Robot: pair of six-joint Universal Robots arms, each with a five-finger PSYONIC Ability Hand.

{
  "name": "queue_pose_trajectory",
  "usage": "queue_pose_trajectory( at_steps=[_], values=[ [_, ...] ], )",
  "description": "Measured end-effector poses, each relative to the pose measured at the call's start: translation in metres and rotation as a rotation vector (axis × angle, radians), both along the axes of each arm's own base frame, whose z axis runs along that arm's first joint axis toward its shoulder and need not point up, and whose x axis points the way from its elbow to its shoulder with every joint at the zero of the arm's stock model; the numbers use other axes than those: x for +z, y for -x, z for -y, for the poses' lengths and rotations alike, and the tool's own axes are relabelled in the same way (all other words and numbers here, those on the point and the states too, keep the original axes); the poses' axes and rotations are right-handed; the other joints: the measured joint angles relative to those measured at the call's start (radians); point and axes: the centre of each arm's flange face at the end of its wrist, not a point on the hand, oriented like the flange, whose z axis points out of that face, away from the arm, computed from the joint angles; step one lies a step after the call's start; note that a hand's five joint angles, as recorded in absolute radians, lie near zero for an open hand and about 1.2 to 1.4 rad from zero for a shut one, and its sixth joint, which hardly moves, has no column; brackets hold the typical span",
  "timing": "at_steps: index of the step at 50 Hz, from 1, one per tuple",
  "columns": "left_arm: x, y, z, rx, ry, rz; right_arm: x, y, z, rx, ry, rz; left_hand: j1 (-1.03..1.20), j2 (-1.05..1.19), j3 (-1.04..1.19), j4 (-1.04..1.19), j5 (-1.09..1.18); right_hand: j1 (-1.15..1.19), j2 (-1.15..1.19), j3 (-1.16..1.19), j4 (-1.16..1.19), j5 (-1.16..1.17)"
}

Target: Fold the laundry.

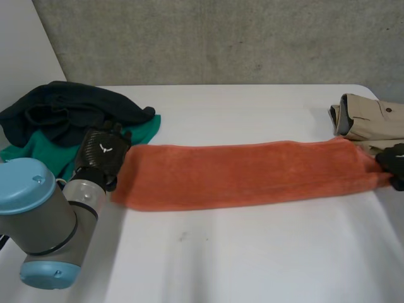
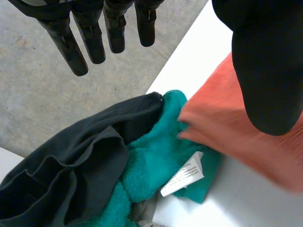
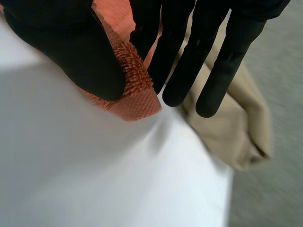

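Orange towel [image 1: 246, 173]: terry, looped nap, lying as a long flat band running left to right across the middle of the white table [image 1: 252, 252]. Long edges roughly straight. The near edge bows slightly and the left end is rounded.

Left hand [image 1: 101, 154]: at the towel's left end. In the left wrist view its fingers [image 2: 94, 38] are straight and spread, well apart from the thumb, and hold nothing. The thumb is over the towel's corner; contact cannot be judged.

Right hand [image 1: 394, 165]: at the towel's right end. In the right wrist view the towel's corner runs up between the thumb and straight fingers [image 3: 189, 71], which pinch it. The woven hem and pile are visible there.

Far left: dark garment [image 1: 63, 110], smooth fabric, crumpled in a heap on a green towel [image 1: 146, 129] of fluffy terry with a white label [image 2: 184, 174]. The green towel touches the orange towel's left corner.

Far right: beige garment [image 1: 372, 117], smooth woven cloth, folded, just beside the right hand at the table's right edge.

Room: the near half of the table is bare white surface with a few faint marks. A bare strip also lies between the towel and the far edge. The left arm [image 1: 44, 214] takes up the near-left corner.
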Motion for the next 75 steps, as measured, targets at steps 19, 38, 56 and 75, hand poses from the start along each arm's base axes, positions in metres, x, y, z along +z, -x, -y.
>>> queue_pose_trajectory(
  at_steps=[19,38,56,75],
  values=[
    [0.055,-0.007,-0.014,-0.001,0.138,-0.077,0.083,0.010,0.027,-0.089,0.319,-0.189,0.000,-0.005,0.000,0.000,0.000,0.000,0.000,0.005,0.005,0.012],
    [0.064,0.004,-0.025,-0.047,0.127,-0.204,0.048,-0.316,-0.181,1.067,0.481,-0.074,0.000,-0.005,0.000,0.000,0.000,0.000,0.000,0.010,0.006,0.014],
    [0.076,0.058,-0.025,-0.188,0.167,-0.255,0.058,-0.279,-0.169,0.743,0.101,0.208,0.000,-0.005,0.000,0.000,0.000,-0.879,-0.958,-0.975,-0.982,-0.937],
    [0.045,0.084,-0.039,-0.258,0.084,-0.226,0.017,-0.149,-0.095,0.223,-0.030,0.041,0.000,-0.005,0.000,-0.002,0.000,-0.039,-0.005,-0.001,-0.002,-0.003]
  ],
)
